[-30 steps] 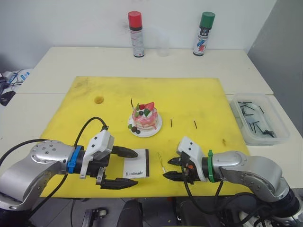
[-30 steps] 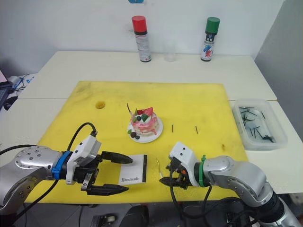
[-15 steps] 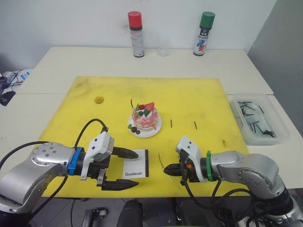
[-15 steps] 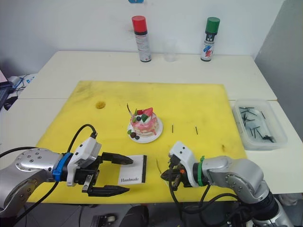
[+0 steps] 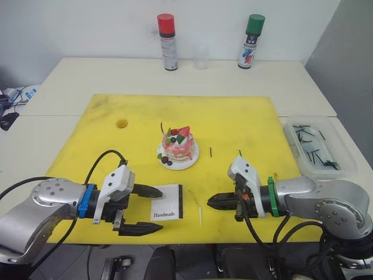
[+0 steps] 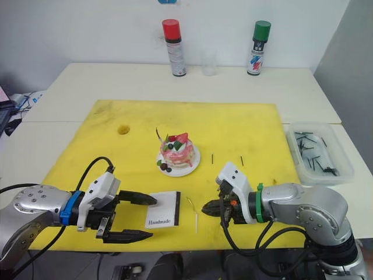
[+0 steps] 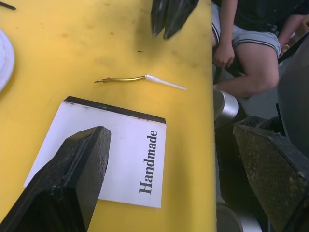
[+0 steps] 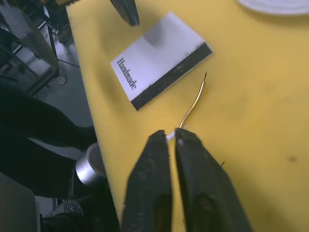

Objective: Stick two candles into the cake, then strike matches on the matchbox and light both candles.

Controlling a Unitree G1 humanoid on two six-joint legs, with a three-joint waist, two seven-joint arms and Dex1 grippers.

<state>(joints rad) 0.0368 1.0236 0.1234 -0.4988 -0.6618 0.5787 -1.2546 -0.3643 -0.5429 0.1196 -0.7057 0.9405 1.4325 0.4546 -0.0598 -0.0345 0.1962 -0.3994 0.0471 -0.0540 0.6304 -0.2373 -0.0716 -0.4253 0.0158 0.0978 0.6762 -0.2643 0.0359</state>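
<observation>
- My right claw (image 5: 211,202) is closed on nothing; the candle (image 5: 195,204) lies loose beside the matchbox (image 5: 166,210).
- Left claw (image 5: 152,210) gapes wide around the matchbox.
- I judge we're on candle pickup: reopen, straddle it, pinch.

A plain white wall (image 5: 87,29) is running behind a cream bench (image 5: 105,73) made of tables pushed together. A yellow mat (image 5: 233,116) is covering the middle of it. Two spray cans, a red-capped can (image 5: 167,42) and a green-capped can (image 5: 251,41), are standing near the wall with a clear cup (image 5: 200,56) between them. A clear plastic tray (image 5: 317,147) is sitting by the right edge. A grey panel (image 5: 349,52) is rising at the right.
</observation>
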